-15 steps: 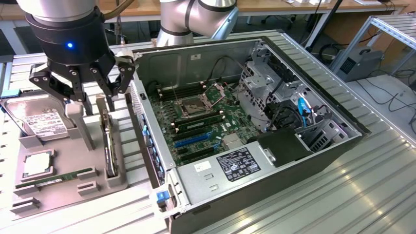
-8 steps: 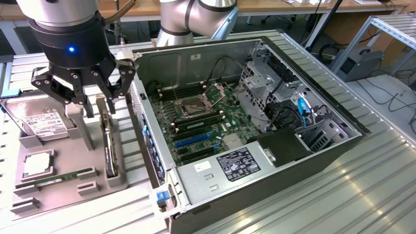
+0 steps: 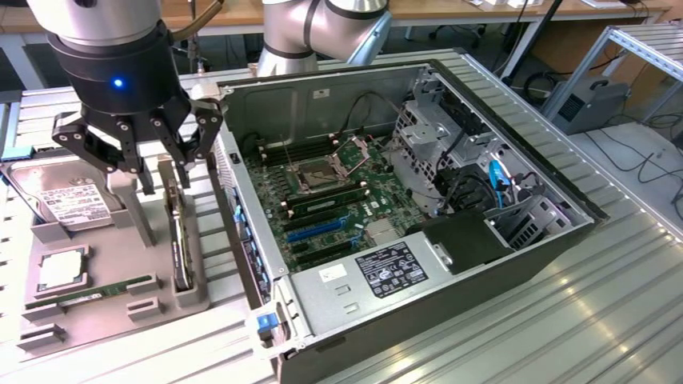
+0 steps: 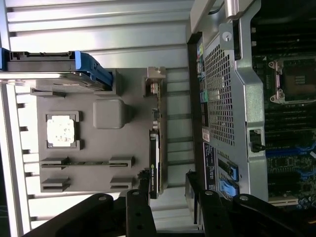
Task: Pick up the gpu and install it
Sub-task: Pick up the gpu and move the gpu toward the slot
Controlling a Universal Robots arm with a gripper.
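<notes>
The gpu (image 3: 181, 240) stands on its long edge in a slot of the grey holder tray (image 3: 112, 316), at the exterior view's left, beside the open computer case (image 3: 427, 264). In the wrist view the gpu (image 4: 154, 148) shows edge-on as a thin dark strip with a green rim. My gripper (image 3: 149, 170) hangs above the card's far end with its jaws open and nothing between them. In the wrist view my gripper (image 4: 170, 210) has its black fingers (image 4: 138, 212) on either side of the card's line, apart from it.
The tray (image 4: 94, 148) also holds a hard drive (image 3: 64, 200) on its stand, a square processor (image 3: 62, 268) and a memory stick (image 3: 91, 294). Inside the case lie the green motherboard (image 3: 331, 204) with blue slots (image 3: 315, 230), a drive cage (image 3: 437, 144) and cables. The case wall (image 4: 222, 98) stands close beside the card.
</notes>
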